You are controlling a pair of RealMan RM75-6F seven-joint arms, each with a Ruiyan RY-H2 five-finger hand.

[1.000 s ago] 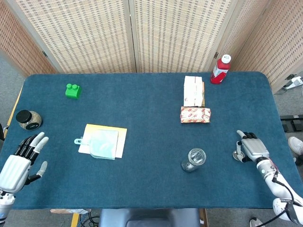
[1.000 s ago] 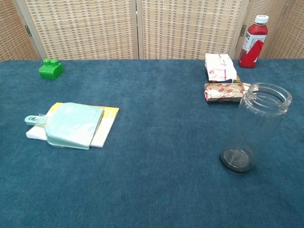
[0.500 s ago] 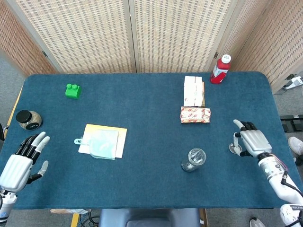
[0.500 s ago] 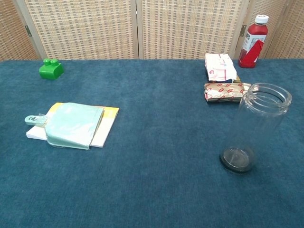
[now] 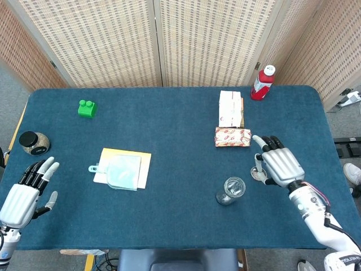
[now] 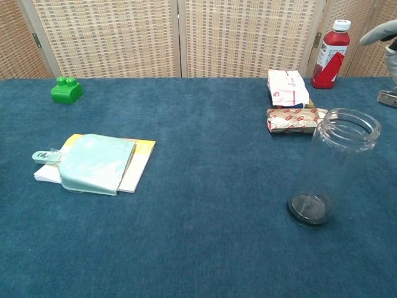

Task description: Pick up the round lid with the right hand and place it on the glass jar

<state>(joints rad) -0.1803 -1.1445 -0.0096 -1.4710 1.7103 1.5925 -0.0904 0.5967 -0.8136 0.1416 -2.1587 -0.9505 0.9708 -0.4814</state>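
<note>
The clear glass jar (image 5: 231,189) stands upright with its mouth bare, near the table's front; in the chest view the jar (image 6: 338,164) fills the right side. My right hand (image 5: 279,166) hovers just right of it and holds the small round metallic lid (image 5: 258,175) at its underside. In the chest view only an edge of the lid (image 6: 388,97) and a bit of the right hand (image 6: 383,34) show at the right border, above and right of the jar's rim. My left hand (image 5: 25,195) rests open at the table's front left corner, fingers apart and holding nothing.
Two snack packs (image 5: 231,110) (image 5: 233,136) lie behind the jar, a red bottle (image 5: 262,83) at the back right. A notepad with a pale pouch (image 5: 121,169) lies centre-left, a green block (image 5: 87,108) back left, and a dark-lidded jar (image 5: 34,143) at the left edge.
My right hand has lifted with the lid and travelled left and slightly back, from the table's right edge to just beside the jar. The left hand has stayed put.
</note>
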